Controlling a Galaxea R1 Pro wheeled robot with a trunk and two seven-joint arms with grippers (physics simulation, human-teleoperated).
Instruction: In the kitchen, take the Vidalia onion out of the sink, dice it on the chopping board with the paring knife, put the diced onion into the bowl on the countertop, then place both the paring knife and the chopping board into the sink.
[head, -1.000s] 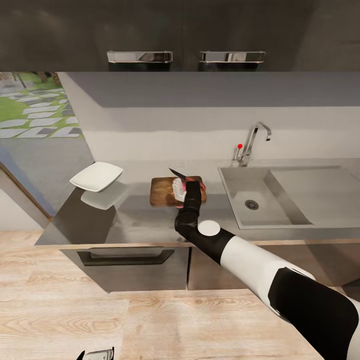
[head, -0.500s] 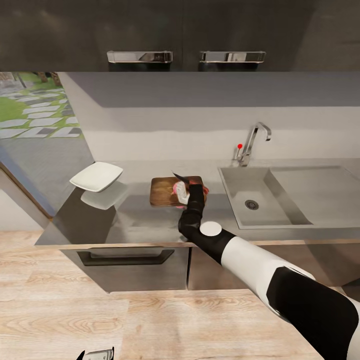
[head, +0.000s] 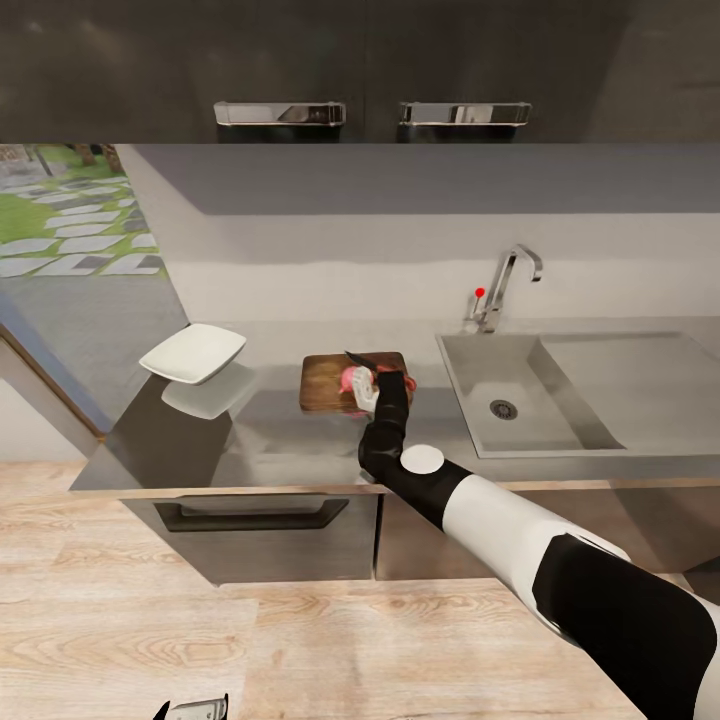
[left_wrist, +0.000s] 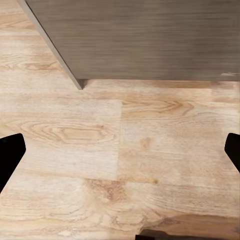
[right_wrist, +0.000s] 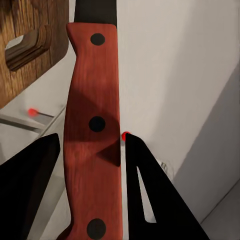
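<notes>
My right gripper (head: 372, 383) grips the paring knife (right_wrist: 94, 135) above the onion (head: 352, 378) on the chopping board (head: 325, 384); I should press straight down, slowly.

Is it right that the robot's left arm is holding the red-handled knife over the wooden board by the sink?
Not quite: the right gripper holds the paring knife, as the head view shows. It is indeed over the chopping board, beside the sink.
</notes>
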